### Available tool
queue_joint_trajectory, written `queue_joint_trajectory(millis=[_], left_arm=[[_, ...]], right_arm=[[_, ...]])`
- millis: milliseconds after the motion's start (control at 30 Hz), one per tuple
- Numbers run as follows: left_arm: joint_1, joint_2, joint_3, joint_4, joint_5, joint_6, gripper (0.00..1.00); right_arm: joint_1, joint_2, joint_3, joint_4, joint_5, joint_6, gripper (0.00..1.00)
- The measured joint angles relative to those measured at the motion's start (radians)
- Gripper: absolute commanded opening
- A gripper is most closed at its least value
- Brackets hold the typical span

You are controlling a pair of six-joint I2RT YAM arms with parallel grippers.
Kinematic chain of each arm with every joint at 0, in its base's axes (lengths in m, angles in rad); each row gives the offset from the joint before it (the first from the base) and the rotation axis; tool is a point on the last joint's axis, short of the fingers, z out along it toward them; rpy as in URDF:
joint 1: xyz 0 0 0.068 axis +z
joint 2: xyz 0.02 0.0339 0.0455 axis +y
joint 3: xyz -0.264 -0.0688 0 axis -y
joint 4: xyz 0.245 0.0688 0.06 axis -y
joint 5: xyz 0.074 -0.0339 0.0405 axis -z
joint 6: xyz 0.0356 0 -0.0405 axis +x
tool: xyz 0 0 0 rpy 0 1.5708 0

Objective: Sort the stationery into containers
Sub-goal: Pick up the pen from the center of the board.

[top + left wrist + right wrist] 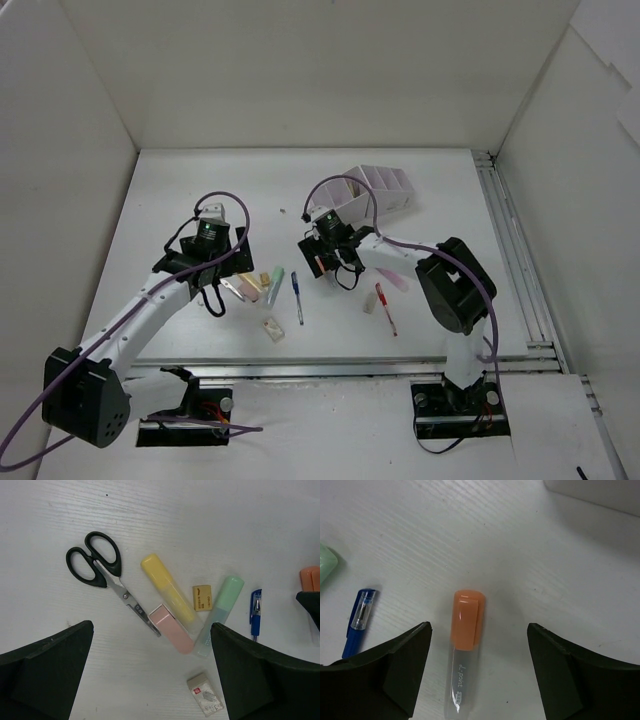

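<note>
My left gripper (228,278) is open and empty, hovering over a cluster of stationery: black-handled scissors (97,565), a yellow highlighter (167,592), a pink eraser (170,629), a tan eraser (202,598), a green highlighter (220,615), a blue pen (255,615) and a white eraser (205,694). My right gripper (325,262) is open, its jaws on either side of an orange highlighter (465,645) that lies on the table, not touching it. The white and lilac organizer (375,190) stands behind the right gripper.
A red pen (386,308), a lilac marker (393,280) and a small eraser (370,302) lie right of the right gripper. White walls enclose the table. A metal rail (505,250) runs along the right side.
</note>
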Motion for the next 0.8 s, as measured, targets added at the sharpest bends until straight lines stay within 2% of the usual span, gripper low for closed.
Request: queue_joint_trajectory(millis=[133,267,433,600,800], left_arm=[[0.010,-0.015,-0.001,-0.003,-0.008,0.000,0.99],[0.016,-0.015,-0.001,-0.008,-0.021,0.000,0.99],[0.016,-0.015,-0.001,-0.014,-0.034,-0.008,0.99],[0.016,-0.015,-0.001,-0.023,-0.049,-0.012,1.00],[0.016,-0.032,-0.001,-0.029,-0.060,-0.012,0.99]], right_arm=[[0.000,0.021,0.000,-0.035,-0.034,-0.002,0.53],[0.000,0.032,0.005,-0.049,-0.043,0.002,0.43],[0.000,0.036,0.016,-0.061,-0.066,0.000,0.14],[0.000,0.035,0.025,-0.072,-0.077,-0.011,0.02],[-0.001,-0.009,0.039,-0.079,-0.057,-0.062,0.00]])
